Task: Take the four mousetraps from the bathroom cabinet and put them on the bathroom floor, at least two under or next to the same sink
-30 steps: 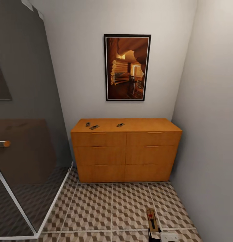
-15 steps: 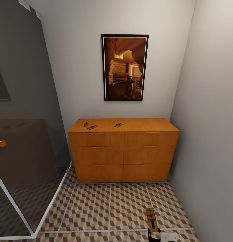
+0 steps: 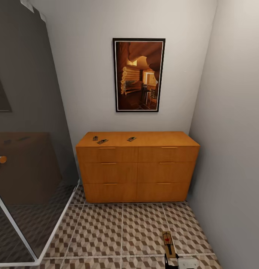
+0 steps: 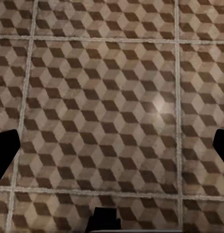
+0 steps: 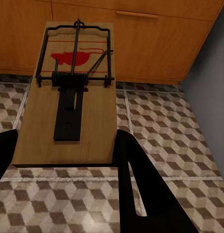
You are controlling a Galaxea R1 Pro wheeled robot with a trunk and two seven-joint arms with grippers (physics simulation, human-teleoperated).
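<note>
one mousetrap (image 5: pixel 73 92) sits pinched between the right claw's (image 5: pixel 65 155) fingers (image 5: pixel 136 179), above the floor (image 3: pixel 122 228); the left claw (image 4: pixel 112 145) hangs spread.

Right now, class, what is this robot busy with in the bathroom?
The right gripper holds one tan wooden mousetrap above the cube-patterned tiled floor. Three more small mousetraps lie on top of the orange-brown wooden dresser. The left gripper is open over bare tiles.
</note>
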